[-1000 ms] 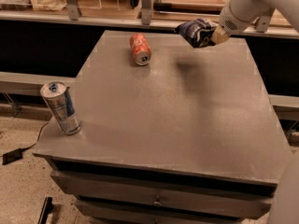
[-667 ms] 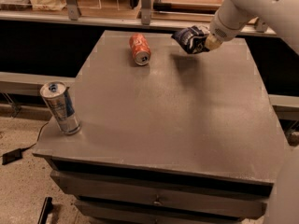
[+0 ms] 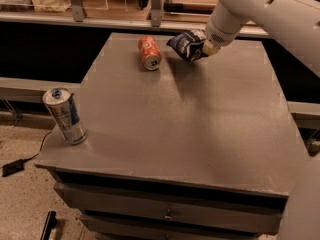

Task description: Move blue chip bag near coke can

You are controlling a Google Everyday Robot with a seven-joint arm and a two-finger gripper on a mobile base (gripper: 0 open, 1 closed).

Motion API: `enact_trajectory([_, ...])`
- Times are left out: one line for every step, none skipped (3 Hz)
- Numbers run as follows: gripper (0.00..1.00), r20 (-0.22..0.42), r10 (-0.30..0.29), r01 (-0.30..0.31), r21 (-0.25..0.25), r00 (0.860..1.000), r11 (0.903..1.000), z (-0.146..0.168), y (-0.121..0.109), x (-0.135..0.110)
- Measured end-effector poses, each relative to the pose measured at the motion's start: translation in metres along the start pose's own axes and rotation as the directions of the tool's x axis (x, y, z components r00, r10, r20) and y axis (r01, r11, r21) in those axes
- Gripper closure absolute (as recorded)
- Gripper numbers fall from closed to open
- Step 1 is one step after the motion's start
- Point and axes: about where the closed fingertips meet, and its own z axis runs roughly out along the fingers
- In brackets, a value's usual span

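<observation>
The blue chip bag (image 3: pixel 188 45) is a crinkled navy foil bag with white lettering, held just above the far part of the grey table (image 3: pixel 200 129). My gripper (image 3: pixel 204 47) comes in from the upper right on a white arm and is shut on the bag's right end. The coke can (image 3: pixel 150 53), orange-red with a silver top, lies on its side on the table just left of the bag, a small gap between them.
A taller slim silver-and-blue can (image 3: pixel 65 115) stands upright at the table's front left corner. A shelf with a rail (image 3: pixel 100 19) runs behind the table. My white arm (image 3: pixel 270 9) crosses the upper right. The table's front has drawers (image 3: pixel 165 209).
My gripper has carried the blue chip bag leftward and lower, closing the gap to the coke can. Both cans have stayed put.
</observation>
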Motion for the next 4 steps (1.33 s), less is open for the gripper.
enact_trajectory([0.66, -0.019, -0.012, 0.012, -0.024, 1.000, 0.9997, 0.006, 0.006, -0.004])
enact_trajectory([0.35, -0.019, -0.013, 0.012, -0.026, 1.000, 0.9996, 0.008, 0.007, -0.004])
enact_trajectory([0.05, -0.016, -0.014, 0.014, -0.028, 1.000, 0.9995, 0.008, 0.008, -0.005])
enact_trajectory([0.00, 0.005, -0.014, 0.014, -0.012, 1.000, 0.9998, -0.004, 0.001, -0.003])
